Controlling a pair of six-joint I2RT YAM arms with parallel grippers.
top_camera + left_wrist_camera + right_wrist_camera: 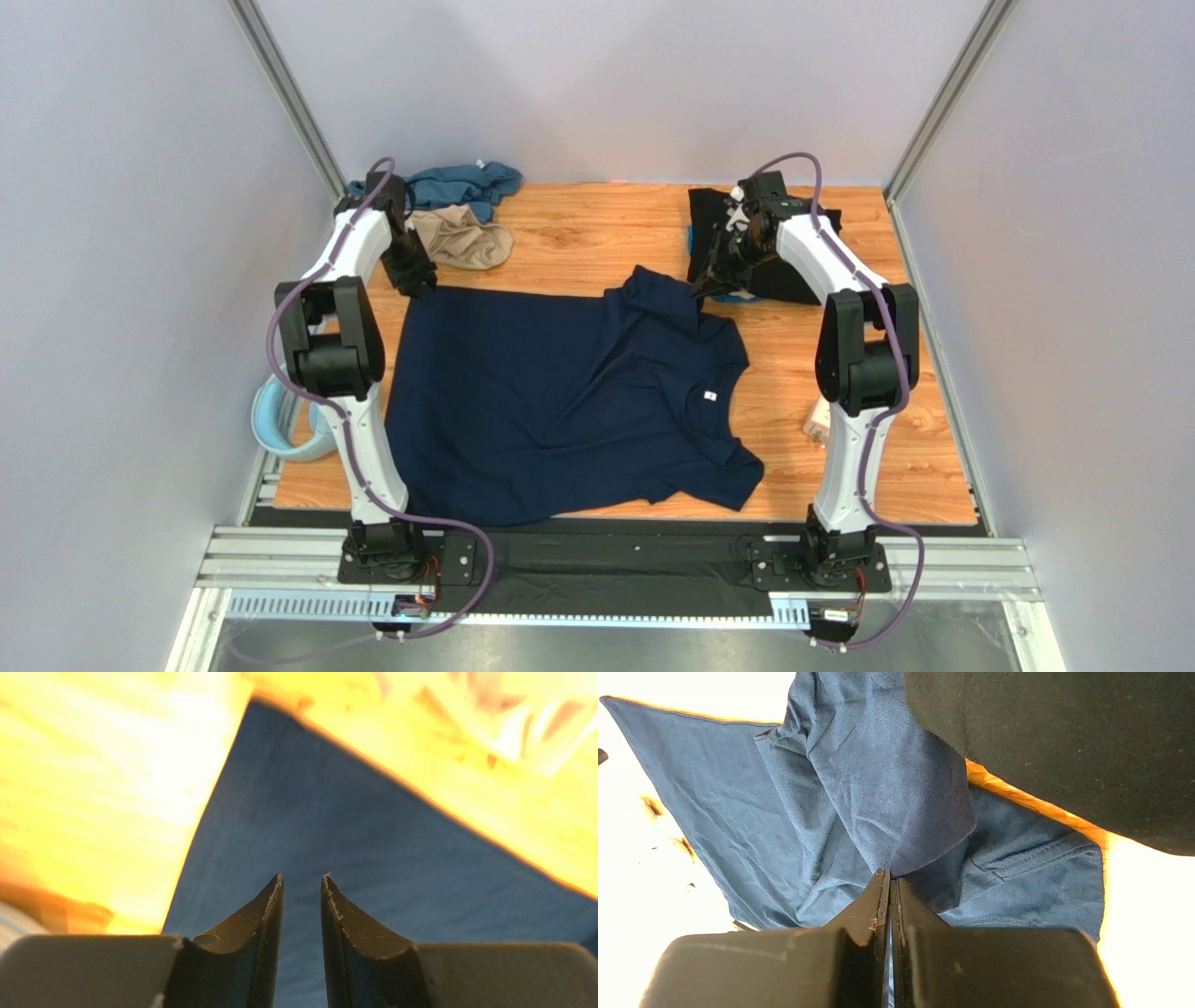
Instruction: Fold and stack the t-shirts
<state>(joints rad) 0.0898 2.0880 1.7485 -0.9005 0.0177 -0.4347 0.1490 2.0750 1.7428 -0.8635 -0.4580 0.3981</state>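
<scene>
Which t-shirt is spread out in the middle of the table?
The navy shirt. The teal shirt and tan shirt lie bunched at the far left, and the black shirt is at the far right.

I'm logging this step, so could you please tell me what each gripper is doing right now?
Left gripper: open, empty, over a corner of the navy t-shirt.
Right gripper: shut, pinching a fold of the navy t-shirt.

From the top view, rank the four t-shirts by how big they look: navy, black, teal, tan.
1. navy t-shirt: spread flat, by far the largest.
2. black t-shirt: next, though the right arm hides part of it.
3. teal t-shirt and tan t-shirt: both bunched up, too alike to rank.
</scene>
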